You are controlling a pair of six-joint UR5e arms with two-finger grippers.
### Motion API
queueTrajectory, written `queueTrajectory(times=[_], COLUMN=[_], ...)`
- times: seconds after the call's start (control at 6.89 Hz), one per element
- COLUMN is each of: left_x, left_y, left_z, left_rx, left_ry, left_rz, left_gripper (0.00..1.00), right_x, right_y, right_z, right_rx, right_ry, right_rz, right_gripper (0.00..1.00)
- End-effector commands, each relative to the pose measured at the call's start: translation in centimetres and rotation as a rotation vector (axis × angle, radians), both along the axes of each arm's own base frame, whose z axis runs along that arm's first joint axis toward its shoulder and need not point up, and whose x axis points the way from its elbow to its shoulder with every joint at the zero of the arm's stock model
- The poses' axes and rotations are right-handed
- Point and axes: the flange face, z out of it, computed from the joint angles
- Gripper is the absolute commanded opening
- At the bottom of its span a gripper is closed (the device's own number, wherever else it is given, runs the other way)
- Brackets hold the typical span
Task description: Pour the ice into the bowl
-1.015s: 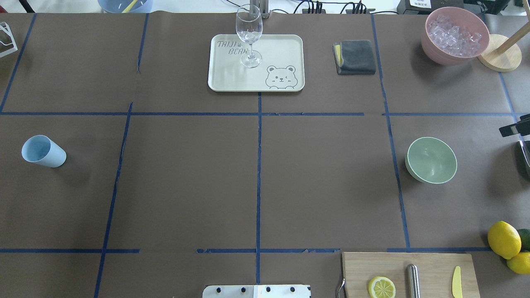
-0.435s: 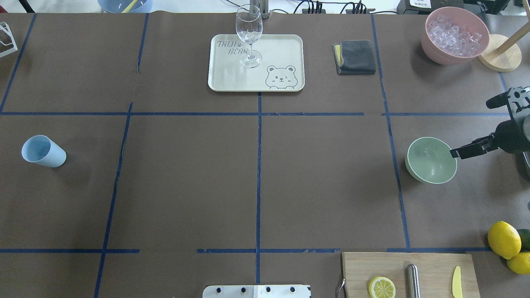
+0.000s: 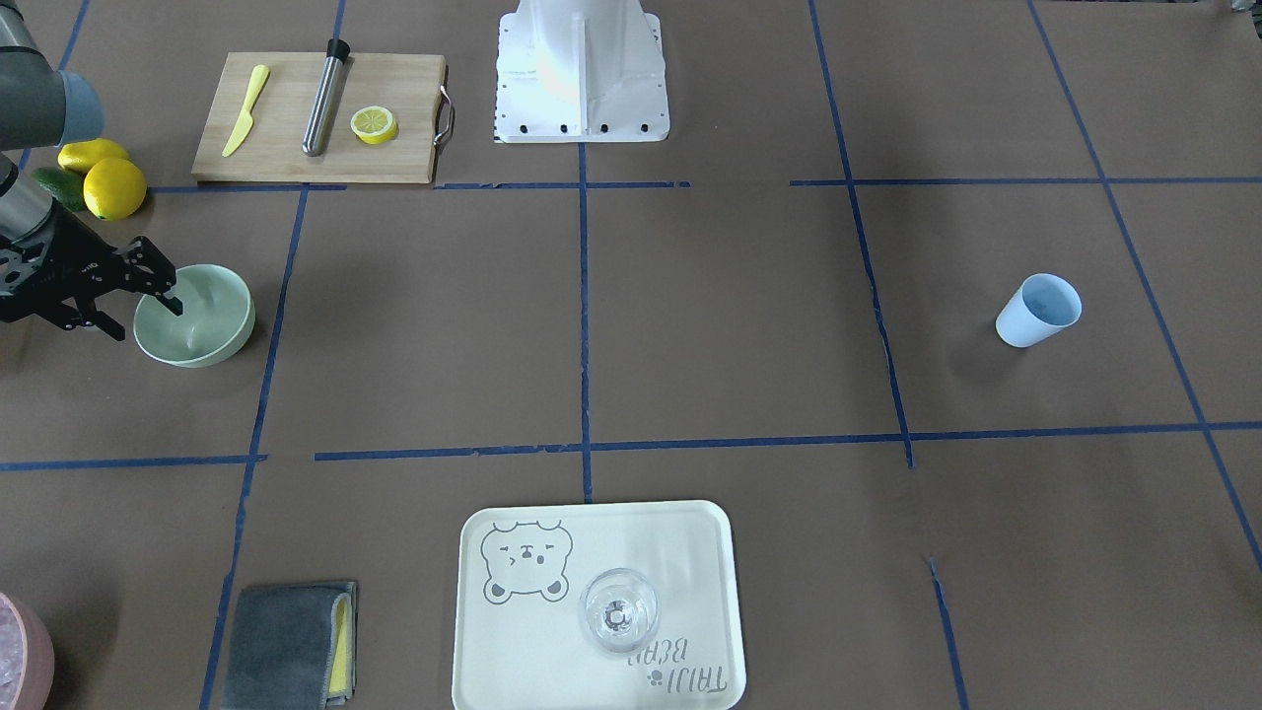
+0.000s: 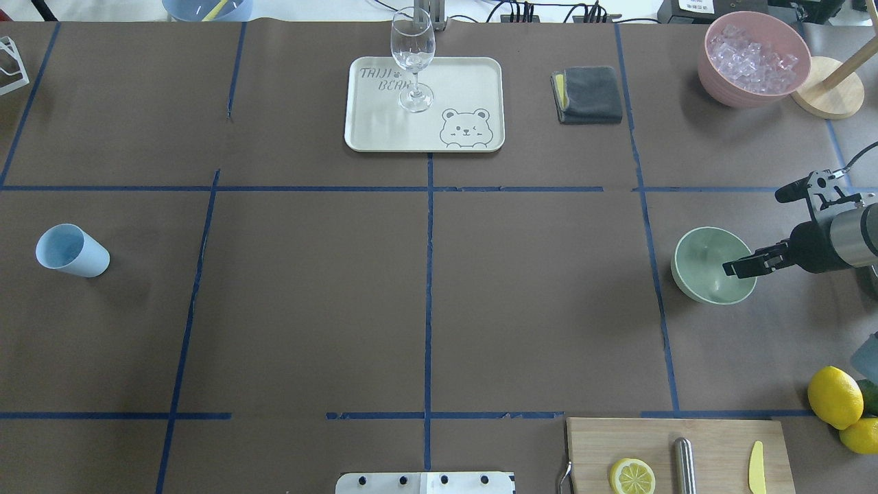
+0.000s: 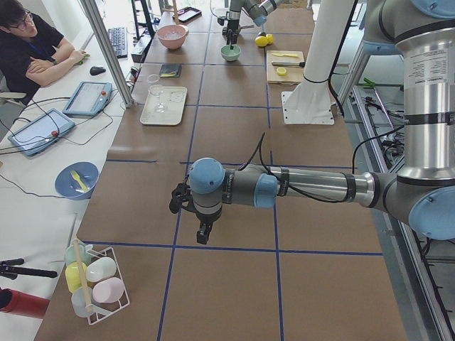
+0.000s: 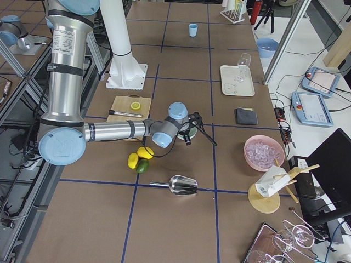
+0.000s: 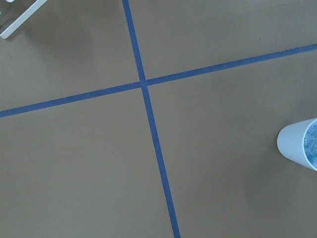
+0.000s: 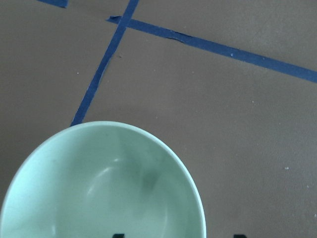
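Note:
The pale mint-green bowl (image 4: 703, 264) stands empty at the table's right side; it also shows in the front view (image 3: 202, 316) and the right wrist view (image 8: 99, 188). My right gripper (image 4: 734, 267) is open at the bowl's right rim (image 3: 148, 318), one finger inside and one outside. The light blue cup (image 4: 72, 252) stands far left; the left wrist view (image 7: 302, 146) shows something lumpy and glassy in it, perhaps ice. My left gripper (image 5: 203, 233) hangs above the table's left end; I cannot tell if it is open or shut.
A pink container (image 4: 713, 75) full of ice cubes stands back right beside a wooden stand (image 4: 826, 86). A tray (image 4: 466, 82) with a wine glass (image 4: 413, 62), a grey cloth (image 4: 588, 95), a cutting board (image 4: 713, 453), lemons (image 4: 833, 396) and a metal scoop (image 6: 184, 185) lie around.
My right arm has come in from the right edge and moved left. Its gripper now reaches the bowl's right rim. The bowl and cup have not moved.

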Motion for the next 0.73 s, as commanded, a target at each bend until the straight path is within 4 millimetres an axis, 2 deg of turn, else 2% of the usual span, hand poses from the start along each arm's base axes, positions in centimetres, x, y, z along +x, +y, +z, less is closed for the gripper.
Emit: queueTrajectory(times=[0.0, 0.15, 0.29, 0.44, 0.58], left_x=[0.0, 0.0, 0.0, 0.0, 0.0], left_y=[0.0, 0.0, 0.0, 0.0, 0.0], left_z=[0.1, 0.1, 0.1, 0.1, 0.1], left_rx=[0.001, 0.001, 0.001, 0.001, 0.001], left_ry=[0.001, 0.001, 0.001, 0.001, 0.001], left_rz=[0.001, 0.001, 0.001, 0.001, 0.001], left_gripper=[1.0, 1.0, 1.0, 1.0, 1.0], right_x=[-0.2, -0.3, -0.7, -1.0, -1.6], right_y=[0.2, 0.1, -0.3, -0.7, -1.5], right_z=[-0.1, -0.7, -2.2, -4.6, -7.8], right_rx=[-0.003, 0.006, 0.027, 0.059, 0.098], right_ry=[-0.003, -0.015, -0.035, -0.062, -0.103], right_rz=[-0.005, -0.016, -0.017, -0.014, -0.003], right_gripper=[0.0, 0.0, 0.0, 0.0, 0.0])
